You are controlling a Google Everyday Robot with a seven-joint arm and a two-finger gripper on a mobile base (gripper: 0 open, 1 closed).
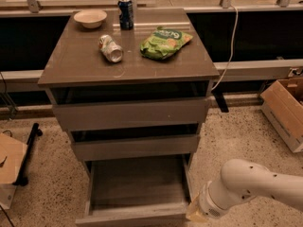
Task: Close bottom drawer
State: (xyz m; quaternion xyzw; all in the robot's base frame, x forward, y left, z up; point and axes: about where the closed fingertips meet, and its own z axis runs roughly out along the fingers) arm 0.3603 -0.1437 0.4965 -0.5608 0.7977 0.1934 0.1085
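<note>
The desk [85, 67], a grey-brown cabinet with three drawers, stands up and left of the gripper [195, 213]. The bottom drawer [137, 186] is pulled well out, lying directly left of the gripper. Its front right corner is just beside the gripper; whether they touch cannot be told. It is a shallow box with a plain grey floor and a flat, handleless front. The white arm [251, 183] comes in from the right and ends low at the gripper. Whether the gripper is spread or closed cannot be told. Far above it, the desk top carries a green bag [164, 43], a bowl [90, 18], a crushed can [110, 48] and a blue can [125, 13].
</note>
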